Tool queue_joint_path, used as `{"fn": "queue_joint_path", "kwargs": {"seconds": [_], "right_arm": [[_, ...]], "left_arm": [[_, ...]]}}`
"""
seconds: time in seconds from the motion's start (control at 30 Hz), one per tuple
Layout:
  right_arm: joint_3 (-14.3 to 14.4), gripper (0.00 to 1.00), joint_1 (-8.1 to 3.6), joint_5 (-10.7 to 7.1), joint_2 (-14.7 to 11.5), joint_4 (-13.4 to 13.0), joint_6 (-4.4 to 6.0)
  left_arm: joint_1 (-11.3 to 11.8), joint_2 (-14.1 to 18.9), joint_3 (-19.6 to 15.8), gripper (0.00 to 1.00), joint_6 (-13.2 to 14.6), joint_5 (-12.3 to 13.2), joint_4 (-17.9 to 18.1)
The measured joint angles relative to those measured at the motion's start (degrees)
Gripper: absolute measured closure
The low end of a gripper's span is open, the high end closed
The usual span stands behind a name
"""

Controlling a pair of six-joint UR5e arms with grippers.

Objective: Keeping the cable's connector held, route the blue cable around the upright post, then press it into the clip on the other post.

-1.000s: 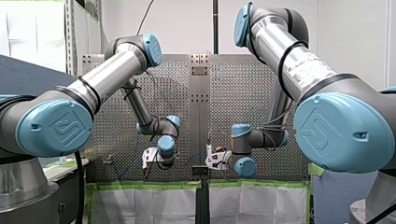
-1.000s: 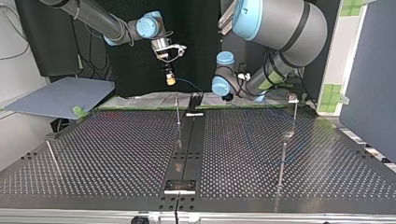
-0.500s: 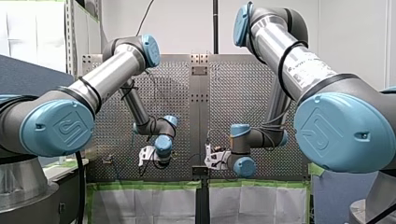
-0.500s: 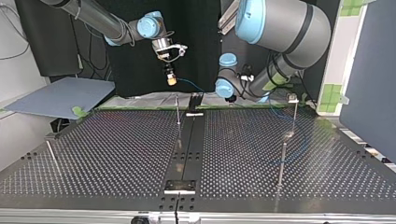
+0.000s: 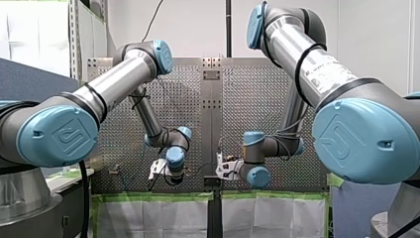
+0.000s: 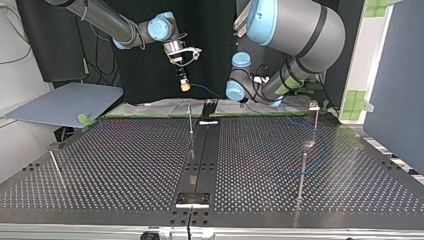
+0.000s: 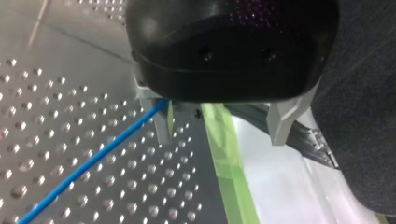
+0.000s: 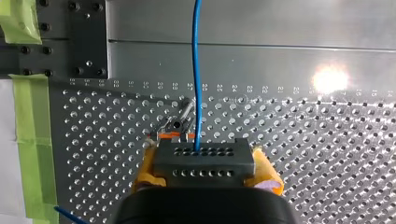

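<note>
In the right wrist view my right gripper (image 8: pixel 205 171) is shut, its yellow pads clamped on the grey connector (image 8: pixel 204 155). The blue cable (image 8: pixel 197 70) runs straight ahead from the connector. A thin upright post (image 8: pixel 180 119) stands just ahead of the gripper, beside the cable. In the top view my right gripper (image 6: pixel 185 85) hangs above the centre post (image 6: pixel 190 117). The clip post (image 6: pixel 315 120) stands at that view's right. My left gripper (image 7: pixel 222 133) is open, its metal fingers (image 7: pixel 161 126) wide apart. The blue cable (image 7: pixel 88 163) passes against one finger.
Two more thin posts (image 6: pixel 301 175) (image 6: pixel 55 165) stand on the perforated table (image 6: pixel 125 165). Slack blue cable (image 6: pixel 325 150) loops on the table near the clip post. Green tape (image 7: pixel 229 158) marks the table's edge under my left gripper. A grey board (image 6: pixel 65 102) lies at the top view's left.
My left gripper has dipped lower and shifted slightly right in the front view. My right gripper, still holding the connector, has drifted slightly left in the front view.
</note>
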Motion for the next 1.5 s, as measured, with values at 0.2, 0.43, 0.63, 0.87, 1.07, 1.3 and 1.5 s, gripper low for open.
{"fn": "queue_joint_path", "kwargs": {"seconds": [0.2, 0.43, 0.63, 0.87, 1.07, 1.3, 1.5], "right_arm": [[-0.2, 1.00, 0.29, -0.01, 0.0, 0.0, -0.09], [-0.3, 1.00, 0.58, -0.01, -0.1, 0.1, -0.17], [-0.3, 1.00, 0.78, -0.01, -0.1, 0.2, -0.12], [-0.3, 1.00, 0.83, -0.01, -0.1, 0.2, 0.04], [-0.3, 1.00, 0.76, -0.04, -0.1, 0.1, 0.18], [-0.3, 1.00, 0.30, 0.12, -0.1, 1.0, 0.06], [-0.3, 1.00, -0.12, 1.04, -0.1, 2.3, -0.13]], "left_arm": [[-1.1, -0.4, 0.0, 0.00, 0.2, 0.1, -0.2], [-1.9, -1.3, 0.0, 0.00, 0.1, 1.6, 0.1], [-2.5, -1.3, 0.0, 0.00, -1.8, 4.2, 2.1], [-3.1, -1.3, 0.0, 0.00, -5.1, 7.6, 5.3], [-3.4, -1.3, 0.0, 0.00, -8.4, 10.8, 8.6], [-3.2, -1.3, 0.0, 0.00, -12.1, 14.5, 12.2], [-2.8, -1.3, 0.0, 0.00, -14.9, 17.4, 14.1]]}}
